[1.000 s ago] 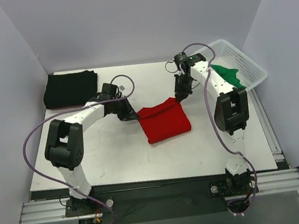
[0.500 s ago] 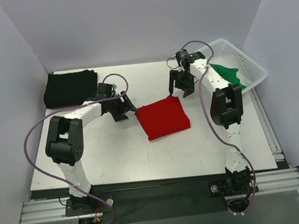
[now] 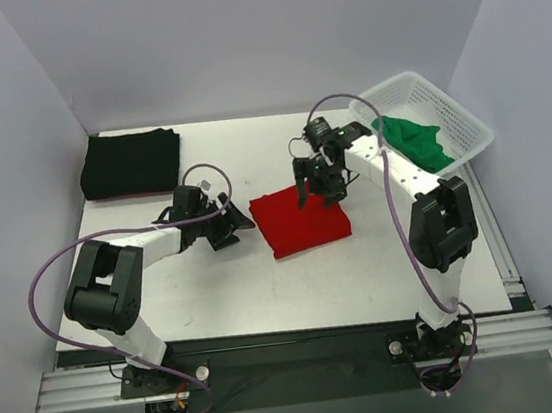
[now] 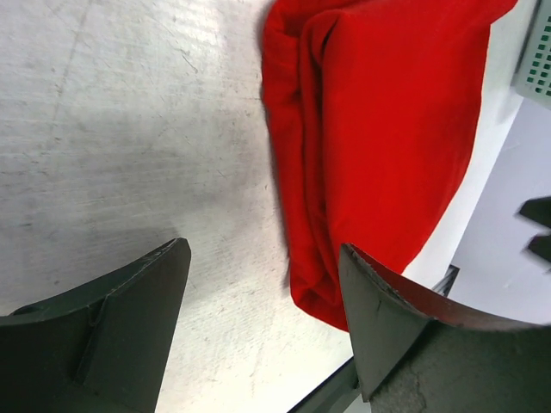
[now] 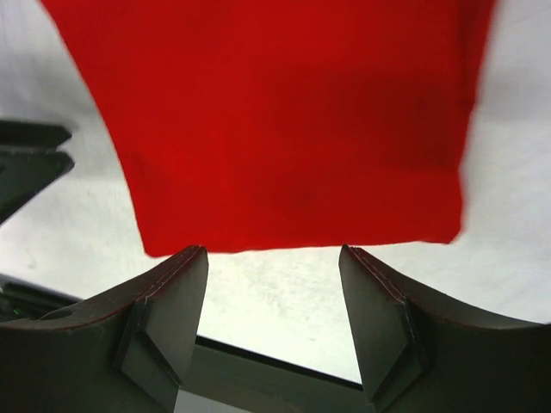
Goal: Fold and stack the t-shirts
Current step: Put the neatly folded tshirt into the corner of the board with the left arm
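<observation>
Cloth lies in the middle of the tabletop: we see the red t-shirt folded into a flat, roughly square pad. Just beside its left edge the left arm reaches in low, its jaws spread wide and empty over bare surface. Over the shirt's far edge the right arm hangs with its jaws parted wide too, gripping nothing. Farther back we find the black t-shirt folded in the far left corner, and the green t-shirt bunched in the white basket at far right.
</observation>
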